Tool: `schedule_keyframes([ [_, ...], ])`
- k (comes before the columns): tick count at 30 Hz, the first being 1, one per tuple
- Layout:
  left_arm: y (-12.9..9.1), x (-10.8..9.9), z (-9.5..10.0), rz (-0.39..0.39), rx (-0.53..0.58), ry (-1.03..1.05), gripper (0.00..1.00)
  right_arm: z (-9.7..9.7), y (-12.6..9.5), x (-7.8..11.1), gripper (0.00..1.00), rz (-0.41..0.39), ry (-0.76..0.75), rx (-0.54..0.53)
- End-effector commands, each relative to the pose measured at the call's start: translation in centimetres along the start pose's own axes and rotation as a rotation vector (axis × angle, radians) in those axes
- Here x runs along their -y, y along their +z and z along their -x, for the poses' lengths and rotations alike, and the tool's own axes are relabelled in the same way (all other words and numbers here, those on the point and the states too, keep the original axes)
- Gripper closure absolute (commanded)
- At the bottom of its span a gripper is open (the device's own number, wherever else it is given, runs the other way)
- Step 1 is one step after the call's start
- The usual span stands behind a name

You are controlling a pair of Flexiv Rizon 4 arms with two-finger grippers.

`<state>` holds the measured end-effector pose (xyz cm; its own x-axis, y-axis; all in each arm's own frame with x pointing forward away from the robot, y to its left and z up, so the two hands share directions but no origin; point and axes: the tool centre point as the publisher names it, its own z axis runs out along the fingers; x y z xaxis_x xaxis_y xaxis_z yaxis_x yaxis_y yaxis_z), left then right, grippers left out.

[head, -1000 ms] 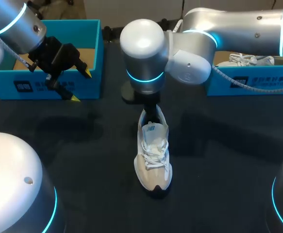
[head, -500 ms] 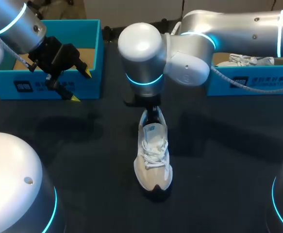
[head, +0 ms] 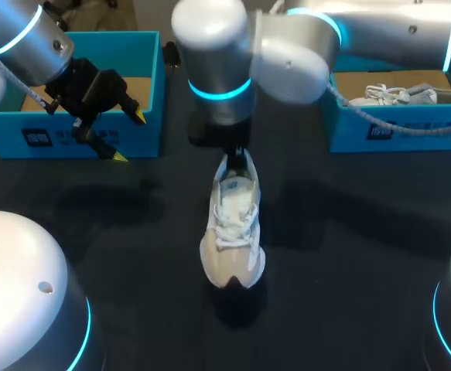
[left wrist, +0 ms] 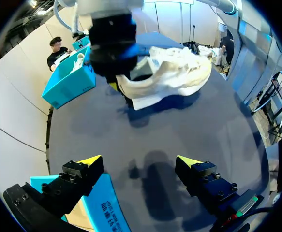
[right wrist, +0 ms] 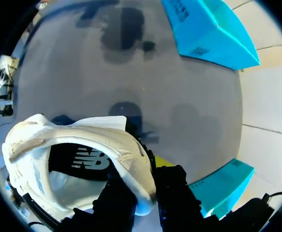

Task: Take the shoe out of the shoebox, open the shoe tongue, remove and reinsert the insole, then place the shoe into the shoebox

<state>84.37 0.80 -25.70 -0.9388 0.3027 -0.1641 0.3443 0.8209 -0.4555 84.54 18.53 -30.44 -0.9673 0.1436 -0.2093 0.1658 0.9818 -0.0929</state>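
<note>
Dark print, a block and a line of characters, runs across the front wall of the left shoebox (head: 93, 137). A similar band of dark characters marks the front wall of the right shoebox (head: 399, 127). From the head view neither is sharp enough to read. Seen from the left wrist, dark print stands on the blue wall of the left shoebox, partly cut off. Inside the shoe (head: 233, 232), a white maker's logo sits on the dark insole (right wrist: 90, 159) at the heel. A small blue mark on the tongue (head: 231, 185) is too small to make out.
</note>
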Motion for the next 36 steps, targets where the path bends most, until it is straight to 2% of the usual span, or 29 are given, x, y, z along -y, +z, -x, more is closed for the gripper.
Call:
schedule_keyframes([
  [1, 0.0, 0.0, -0.2, 0.003, 0.002, 0.001, 0.00, 0.3, -5.7, 1.1, 1.00, -0.011, 0.029, 0.011],
  [5, 0.0, 0.0, -0.2, 0.003, 0.002, 0.001, 0.00, 0.7, -8.8, 1.5, 1.00, 0.013, 0.062, 0.025],
  [7, 0.0, 0.0, -0.2, 0.003, 0.002, 0.001, 0.00, 0.9, -10.2, 1.6, 1.00, -0.004, 0.072, 0.052],
  [11, 0.0, 0.0, -0.2, 0.003, 0.002, 0.001, 0.00, 1.4, -12.2, 1.8, 1.00, 0.028, 0.068, 0.076],
  [20, 0.0, 0.0, -0.2, 0.003, 0.002, 0.001, 0.00, 3.6, -14.9, 2.3, 1.00, 0.027, 0.037, 0.100],
  [36, 0.0, 0.0, -0.2, 0.003, 0.002, 0.001, 0.00, 3.6, -14.9, 2.3, 1.00, 0.027, 0.037, 0.100],
])
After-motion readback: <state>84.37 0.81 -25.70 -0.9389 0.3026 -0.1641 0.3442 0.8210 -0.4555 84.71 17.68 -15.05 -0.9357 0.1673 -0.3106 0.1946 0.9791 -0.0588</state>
